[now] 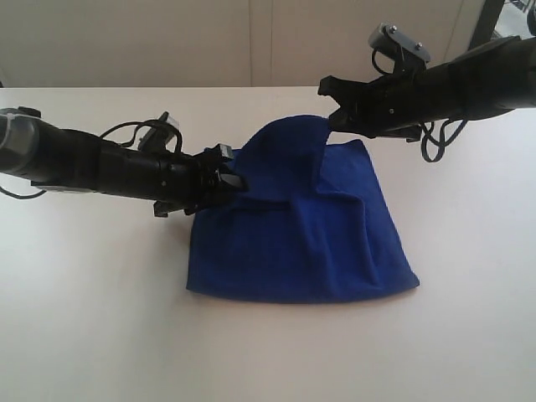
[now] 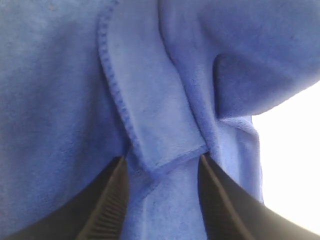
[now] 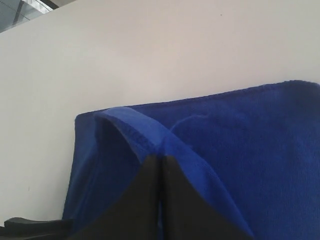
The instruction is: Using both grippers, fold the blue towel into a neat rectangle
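Aloft, right gripper (image 1: 331,117) pinches blue towel (image 1: 301,243) (left gripper (image 1: 239,179) gapes).

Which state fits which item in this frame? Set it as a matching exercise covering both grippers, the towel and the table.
1. left gripper
2. right gripper
3. blue towel
4. table

A. white, lying under the cloth
B. jaws apart, a hemmed fold between them
C. one part raised, the rest lying down
D. jaws shut on a towel edge

Pairs: 1-B, 2-D, 3-C, 4-A
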Robot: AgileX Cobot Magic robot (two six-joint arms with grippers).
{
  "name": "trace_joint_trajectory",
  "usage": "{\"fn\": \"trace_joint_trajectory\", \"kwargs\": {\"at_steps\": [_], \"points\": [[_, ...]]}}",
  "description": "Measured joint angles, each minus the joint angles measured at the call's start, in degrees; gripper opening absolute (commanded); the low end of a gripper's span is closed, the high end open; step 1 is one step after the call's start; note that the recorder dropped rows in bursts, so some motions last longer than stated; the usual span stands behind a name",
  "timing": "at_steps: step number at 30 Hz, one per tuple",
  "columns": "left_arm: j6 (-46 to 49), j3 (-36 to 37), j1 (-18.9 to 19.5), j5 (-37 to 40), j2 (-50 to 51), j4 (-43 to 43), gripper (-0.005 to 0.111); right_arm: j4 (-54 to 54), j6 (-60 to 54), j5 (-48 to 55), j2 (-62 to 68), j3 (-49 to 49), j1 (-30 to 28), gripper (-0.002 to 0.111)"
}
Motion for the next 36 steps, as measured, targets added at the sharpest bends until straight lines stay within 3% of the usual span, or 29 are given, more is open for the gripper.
{"fn": "trace_joint_trajectory", "kwargs": {"at_steps": [24,36], "points": [[-0.49,-1.74,0.0,1.19,2.53,0.0,0.044,0.0,0.0,0.0,0.0,0.0,0.0,0.0],[-0.49,-1.74,0.0,0.2,2.53,0.0,0.0,0.0,0.0,0.0,0.0,0.0,0.0,0.0]]}}
